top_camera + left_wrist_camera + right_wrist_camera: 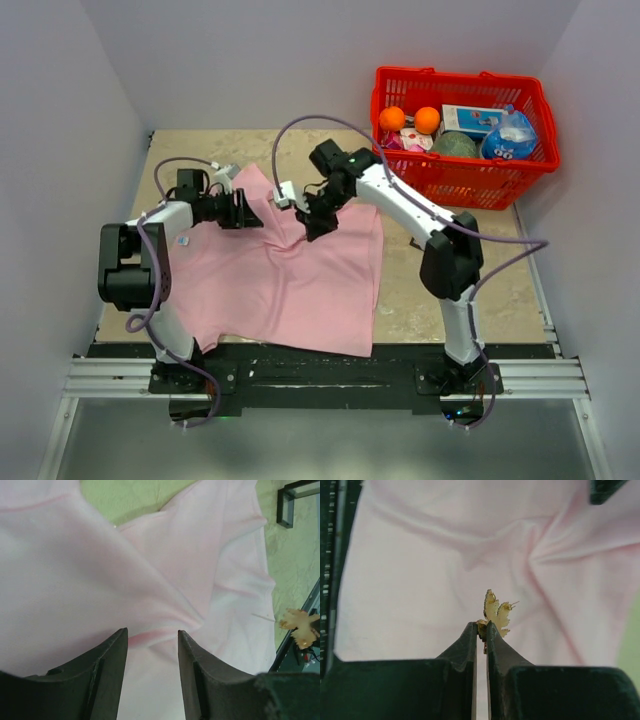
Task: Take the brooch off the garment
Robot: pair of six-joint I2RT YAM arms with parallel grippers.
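I read this as the pull-off step, nearly done. My right gripper (481,626) is pinched shut on the small golden leaf-shaped metal brooch (496,612), which stands up from the fingertips with the large soft pink fabric garment (290,285) blurred behind it. In the left wrist view the brooch's thin pin points toward the cloth, and I cannot tell whether its tip is clear of the weave. The next move, as I judge it, is a straight draw along the pin's line, away from the cloth, then a carry to the bare beige tabletop (420,300). The pinch must stay firm, since only the brooch's lower edge is caught.

The right arm reaches in with its elbow raised and its wrist pitched down over the garment's upper middle. The left arm is folded low, forearm pointing at the garment's upper left edge. The left gripper (152,631) has its 2 fingers partway apart with a ridge of pink cloth between them; I cannot tell whether they clamp it.
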